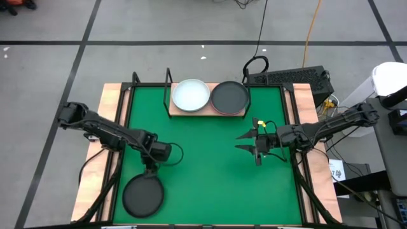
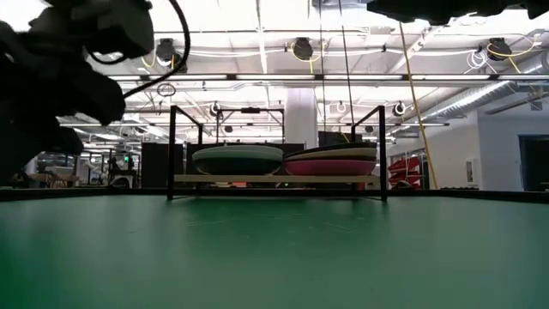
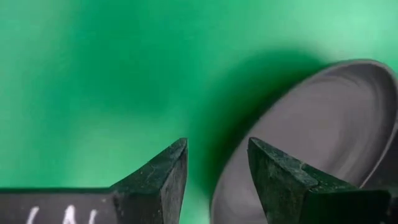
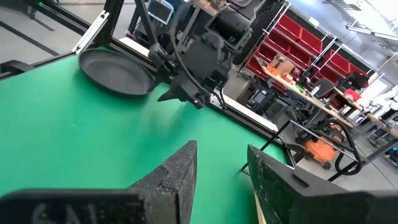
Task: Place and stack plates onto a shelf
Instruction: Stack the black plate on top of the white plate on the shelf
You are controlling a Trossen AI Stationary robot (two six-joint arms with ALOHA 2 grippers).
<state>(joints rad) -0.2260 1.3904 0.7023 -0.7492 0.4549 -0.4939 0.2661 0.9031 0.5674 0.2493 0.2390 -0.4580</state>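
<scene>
The open left hand (image 1: 150,170) is hovering at the black plate's (image 1: 142,195) twelve-o'clock rim, needing a squarely straddling descent.

Shelf (image 1: 207,112) at 12 o'clock: wood board carrying two plate stacks, white plate (image 1: 191,94) topping one, black plate (image 1: 229,97) topping the other. Loose black plate (image 1: 142,194) lies flat at 7 o'clock.

A green mat (image 1: 210,165) covers the table. On it rest the wooden shelf (image 1: 208,112), bearing two plate stacks, and a black plate (image 1: 142,195).
</scene>
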